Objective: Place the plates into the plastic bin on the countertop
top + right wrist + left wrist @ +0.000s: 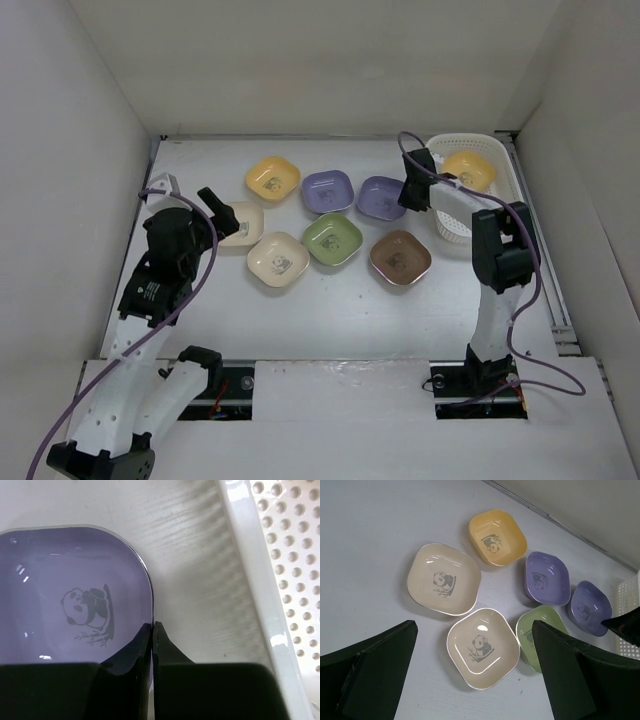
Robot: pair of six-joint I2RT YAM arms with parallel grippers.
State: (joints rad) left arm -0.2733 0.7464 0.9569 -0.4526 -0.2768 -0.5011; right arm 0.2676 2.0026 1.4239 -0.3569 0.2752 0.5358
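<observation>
Brown plate [400,257], cream plates [278,260] and green plate [333,239] wait low on the table [330,320], with the left end effector [218,205] gaping wide nearby. Further up, the right end effector [152,630] pinches a purple plate [60,590] by its rim beside the plastic bin [466,138], which holds one yellow plate [468,170]. Seven are left, I'd say.

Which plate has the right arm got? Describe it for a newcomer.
Start at the white perforated bin at far right. Just left of it is a purple plate. Unlike the second purple plate farther left, it has the right arm's jaws shut on its rim.
</observation>
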